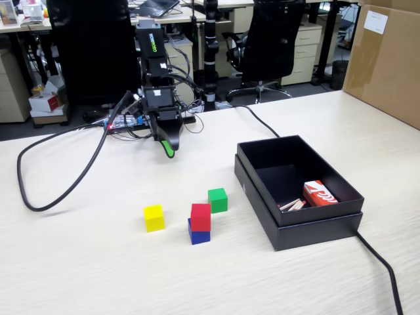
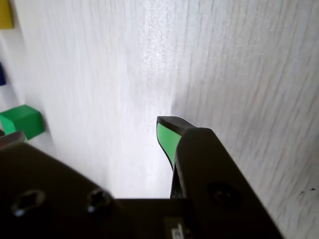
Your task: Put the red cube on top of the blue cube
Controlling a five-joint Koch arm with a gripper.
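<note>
The pincer (image 1: 169, 148) hangs low over the pale wooden surface (image 1: 92, 269) at the back of the fixed view, tip pointing down, well apart from all the cubes. Only one green-faced tip shows in either view, so I cannot tell whether it is open or closed; it appears to hold nothing.

Nearer the camera in the fixed view, the red cube (image 1: 201, 216) sits on top of the blue cube (image 1: 198, 235), touching it. The red one looks shifted a little off square, toward the back right, so a strip of the blue top shows at the left. Judged from this, the stacking looks done.

A green cube (image 1: 218, 199) stands just beside the stack, behind and to the right. A yellow cube (image 1: 154, 217) stands near it on the left. An open black box (image 1: 298, 226) lies farther right.

The red cube looks light, stiff and smooth-sided, likely not fragile. Being a cube, it has no long axis; its faces stand upright, and one vertical edge turns slightly toward the camera. If it needed moving again, two opposite side faces would be the place to grip.
</note>
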